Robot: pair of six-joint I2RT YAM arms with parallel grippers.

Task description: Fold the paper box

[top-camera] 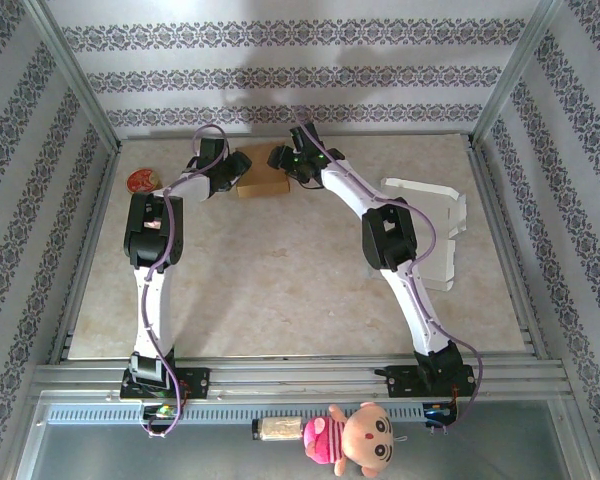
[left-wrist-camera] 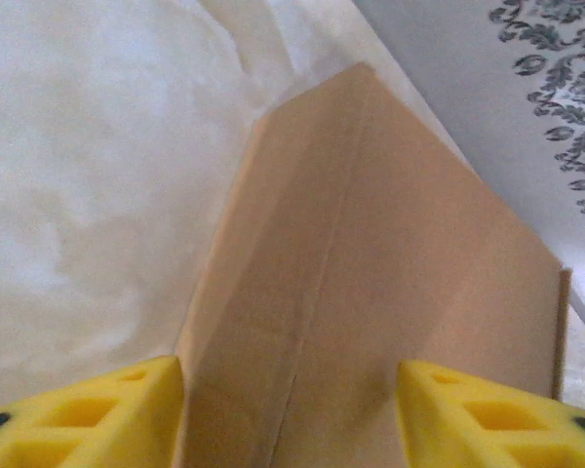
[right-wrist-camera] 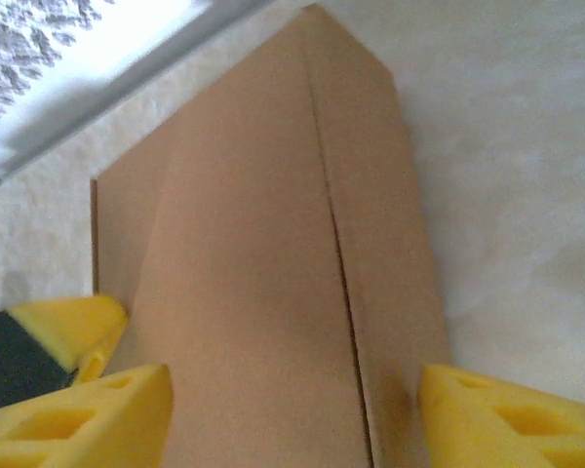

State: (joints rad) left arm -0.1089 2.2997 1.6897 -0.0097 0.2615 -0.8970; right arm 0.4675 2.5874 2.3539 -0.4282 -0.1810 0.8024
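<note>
Brown cardboard paper box (top-camera: 263, 183), long axis left-right; my left gripper (left-wrist-camera: 288, 390), right gripper (right-wrist-camera: 294, 390) both spread wide astride it.

Small red round thing (top-camera: 139, 181) sits in the far-left corner of the table (top-camera: 280, 290), white sheet stuff (top-camera: 435, 225) on the right, plus a pink-clad doll (top-camera: 355, 438) beside a little tan roll (top-camera: 277, 430) out front.

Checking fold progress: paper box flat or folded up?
Folded up: the paper box shows a top and side face, with the two meeting at a seam.
</note>
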